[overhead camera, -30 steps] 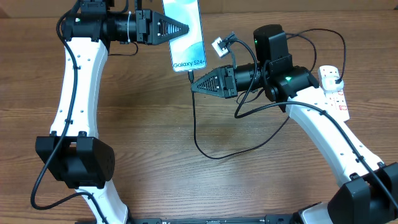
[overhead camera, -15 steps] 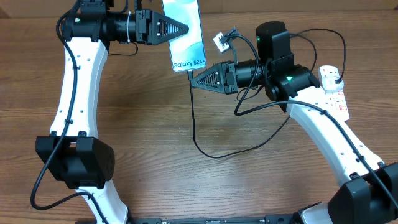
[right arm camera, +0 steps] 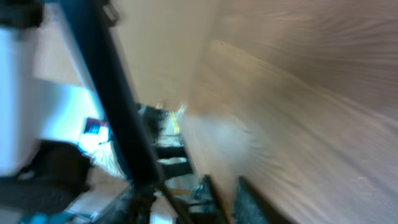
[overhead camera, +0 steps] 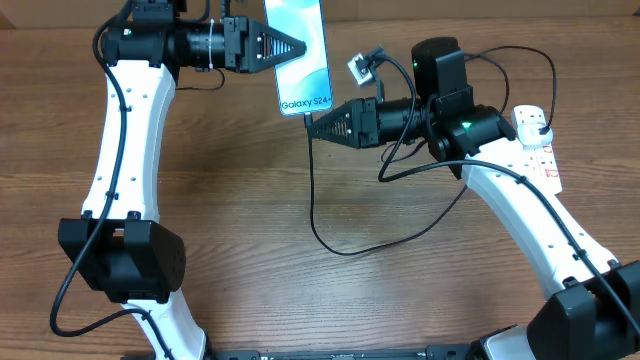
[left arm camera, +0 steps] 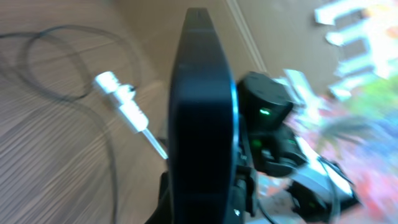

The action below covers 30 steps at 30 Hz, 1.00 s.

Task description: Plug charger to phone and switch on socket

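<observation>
My left gripper (overhead camera: 298, 47) is shut on the phone (overhead camera: 305, 75) and holds it up at the back of the table, with "Galaxy S24+" at its near end. In the left wrist view the phone (left arm camera: 199, 106) shows edge-on as a dark slab in the jaws (left arm camera: 202, 208). The charger cable (overhead camera: 312, 200) hangs from the phone's bottom edge, loops over the table and runs to its plug (overhead camera: 541, 122) in the white socket strip (overhead camera: 543, 155). My right gripper (overhead camera: 309, 125) sits just under the phone's bottom edge. In the blurred right wrist view its fingers (right arm camera: 231, 193) show a narrow gap with nothing between them.
A small white wrist camera sticks out from the right arm next to the phone; the socket strip shows in the left wrist view (left arm camera: 121, 99). The brown wooden table (overhead camera: 230, 230) carries only the cable loop in its middle. The strip lies at the right edge.
My right gripper has stayed at the phone's bottom edge. The phone and left gripper have shifted slightly right.
</observation>
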Motion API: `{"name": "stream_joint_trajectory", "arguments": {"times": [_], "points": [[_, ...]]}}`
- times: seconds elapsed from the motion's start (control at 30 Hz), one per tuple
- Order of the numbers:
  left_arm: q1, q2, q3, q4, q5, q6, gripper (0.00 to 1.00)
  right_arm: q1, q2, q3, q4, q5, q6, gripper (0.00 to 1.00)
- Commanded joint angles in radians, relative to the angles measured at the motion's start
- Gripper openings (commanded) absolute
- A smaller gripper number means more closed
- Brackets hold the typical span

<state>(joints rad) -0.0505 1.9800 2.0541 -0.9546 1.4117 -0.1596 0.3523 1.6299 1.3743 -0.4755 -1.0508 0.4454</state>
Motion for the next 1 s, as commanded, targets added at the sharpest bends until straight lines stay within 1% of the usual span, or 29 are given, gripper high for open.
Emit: {"name": "stream_joint_trajectory", "arguments": {"times": [0.0,0.13,0.17,0.23,0.3,0.33,0.4,0.57,0.73,0.77,0.87,0.97], "points": [[0.011,-0.011,0.009,-0.061,-0.195,-0.043,0.04,-0.007,0.000,0.008,-0.076,0.204,-0.008,0.52],[0.000,-0.003,0.002,-0.195,-0.410,-0.042,0.04,-0.007,-0.005,0.008,-0.174,0.327,-0.009,0.64],[-0.006,-0.001,-0.014,-0.223,-0.463,-0.042,0.04,-0.011,-0.005,0.008,-0.201,0.344,-0.022,0.71],[-0.016,0.006,-0.042,-0.251,-0.479,-0.018,0.04,-0.027,-0.007,0.008,-0.236,0.344,-0.030,0.78],[-0.030,0.015,-0.085,-0.261,-0.476,0.003,0.04,-0.053,-0.007,0.008,-0.275,0.344,-0.030,0.80],[-0.039,0.019,-0.113,-0.261,-0.480,0.010,0.04,-0.070,-0.007,0.008,-0.298,0.344,-0.030,0.85],[-0.058,0.030,-0.165,-0.256,-0.480,0.030,0.04,-0.102,-0.007,0.008,-0.341,0.344,-0.032,0.90],[-0.106,0.064,-0.264,-0.203,-0.499,0.058,0.04,-0.168,-0.007,0.008,-0.420,0.360,-0.082,0.93],[-0.150,0.130,-0.280,-0.129,-0.638,-0.014,0.04,-0.183,-0.007,0.008,-0.458,0.388,-0.084,0.93],[-0.154,0.146,-0.280,-0.117,-0.642,-0.027,0.04,-0.183,-0.007,0.008,-0.458,0.389,-0.084,0.93],[-0.164,0.213,-0.280,-0.076,-0.601,-0.028,0.05,-0.182,-0.006,0.008,-0.458,0.388,-0.088,0.94],[-0.165,0.283,-0.280,-0.047,-0.492,-0.017,0.04,-0.182,-0.006,0.008,-0.459,0.388,-0.098,0.95]]}}
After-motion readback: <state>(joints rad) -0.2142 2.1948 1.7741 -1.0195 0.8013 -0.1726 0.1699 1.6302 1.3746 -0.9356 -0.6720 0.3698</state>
